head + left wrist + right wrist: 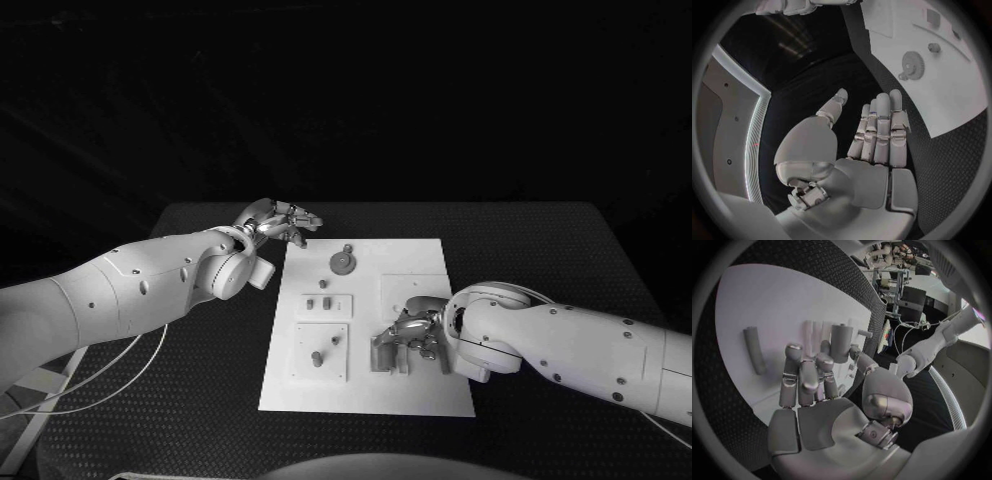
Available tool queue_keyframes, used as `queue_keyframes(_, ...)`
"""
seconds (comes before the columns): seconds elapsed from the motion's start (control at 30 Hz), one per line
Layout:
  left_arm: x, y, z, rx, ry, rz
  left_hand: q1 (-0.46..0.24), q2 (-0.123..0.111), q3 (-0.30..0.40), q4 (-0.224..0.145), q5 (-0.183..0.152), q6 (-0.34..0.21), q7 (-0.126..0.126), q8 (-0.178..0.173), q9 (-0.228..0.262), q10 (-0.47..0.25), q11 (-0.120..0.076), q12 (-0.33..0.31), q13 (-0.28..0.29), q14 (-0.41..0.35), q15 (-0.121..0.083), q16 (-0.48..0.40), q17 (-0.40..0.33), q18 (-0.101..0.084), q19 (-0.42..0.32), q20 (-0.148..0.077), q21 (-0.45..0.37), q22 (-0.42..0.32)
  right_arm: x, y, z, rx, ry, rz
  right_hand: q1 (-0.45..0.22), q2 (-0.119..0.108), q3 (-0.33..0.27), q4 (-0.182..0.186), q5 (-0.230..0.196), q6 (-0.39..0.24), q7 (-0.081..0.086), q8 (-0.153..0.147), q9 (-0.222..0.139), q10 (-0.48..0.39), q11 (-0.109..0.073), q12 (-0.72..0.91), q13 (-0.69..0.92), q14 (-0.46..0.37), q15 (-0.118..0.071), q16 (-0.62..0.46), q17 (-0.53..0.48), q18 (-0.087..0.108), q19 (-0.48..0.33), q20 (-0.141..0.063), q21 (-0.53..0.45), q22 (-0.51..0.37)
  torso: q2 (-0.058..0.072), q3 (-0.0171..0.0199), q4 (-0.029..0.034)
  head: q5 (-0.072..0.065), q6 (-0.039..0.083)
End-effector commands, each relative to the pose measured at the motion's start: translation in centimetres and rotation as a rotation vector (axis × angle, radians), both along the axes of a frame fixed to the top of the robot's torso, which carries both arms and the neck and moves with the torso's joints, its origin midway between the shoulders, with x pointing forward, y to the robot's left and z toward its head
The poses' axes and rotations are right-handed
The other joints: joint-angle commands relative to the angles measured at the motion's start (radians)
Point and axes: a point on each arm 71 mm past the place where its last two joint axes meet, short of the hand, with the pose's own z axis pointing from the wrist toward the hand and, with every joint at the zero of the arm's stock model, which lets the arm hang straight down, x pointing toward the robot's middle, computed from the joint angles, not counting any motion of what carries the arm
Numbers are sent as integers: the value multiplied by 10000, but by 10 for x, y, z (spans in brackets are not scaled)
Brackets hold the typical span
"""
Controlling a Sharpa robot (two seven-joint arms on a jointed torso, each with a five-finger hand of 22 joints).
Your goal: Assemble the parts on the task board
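Parts lie scattered on the task board (418, 255): a gear (343, 263) near its far edge. Left hand (278, 221) hovers off that far corner, fingers apart, empty. Right hand (408, 340) hovers over the board, fingers touching a cylinder (841, 342); grip unclear.

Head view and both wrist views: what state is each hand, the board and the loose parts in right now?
Left hand: empty, fingers extended, beside the board's far left corner.
Right hand: over the board, fingers at a part; whether it holds it is unclear.
Task board: flat on the table.
Gear: lying flat on the board.
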Motion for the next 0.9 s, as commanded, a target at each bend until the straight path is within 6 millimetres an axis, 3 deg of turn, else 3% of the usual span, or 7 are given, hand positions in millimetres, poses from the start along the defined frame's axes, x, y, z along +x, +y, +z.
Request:
queue_keyframes(0.03, 0, -2, 1, -114, -5, -122, -69, 22, -59, -16, -46, -62, 12, 2, -17, -67, -25, -5, -11, -78, 1, -41, 17, 192, 26, -26, -41, 17, -2, 3, -1, 67, 110, 214, -97, -83, -21, -23, -19, 78, 86, -42, 2, -32, -7, -44, -6, -105, -1, 53, -12, 132, -56, -15, -33, 127, -1, 5, -2, 6, -3)
queue_keyframes(0.43, 0, -2, 1, -109, 6, -116, -62, 26, -58, -23, -45, -63, 11, 4, -18, -69, -25, -5, -12, -79, 0, -43, 19, 195, 26, -27, -44, 17, -2, 2, -1, 93, 76, 182, -177, -521, 113, 166, -18, 59, 92, -79, 15, -54, -2, -50, -22, -160, 0, 61, -101, 132, -42, -25, -53, 111, -2, 2, 0, 4, -8)
queue_keyframes(0.67, 0, -2, 1, -104, 28, -120, -60, 26, -58, -25, -46, -64, 11, 4, -18, -71, -25, -5, -12, -79, 0, -44, 21, 196, 26, -27, -45, 18, -2, 2, -1, 127, 61, 175, -176, -947, 370, 586, -12, 52, 94, -102, 44, -59, 4, -43, -35, -176, 2, 83, -147, 132, -13, -34, -67, 101, 0, 0, 0, 7, -13)
queue_keyframes(0.9, 0, -2, 1, -101, 19, -108, -59, 25, -60, -27, -46, -66, 11, 4, -19, -73, -25, -5, -13, -79, 1, -44, 22, 196, 26, -26, -46, 18, -1, 1, -1, 129, 19, 98, -134, -1077, 460, 762, -17, 48, 98, -108, 64, -60, 4, -35, -38, -189, 3, 94, -179, 132, 2, -38, -61, 106, 0, 7, -3, 4, -24)
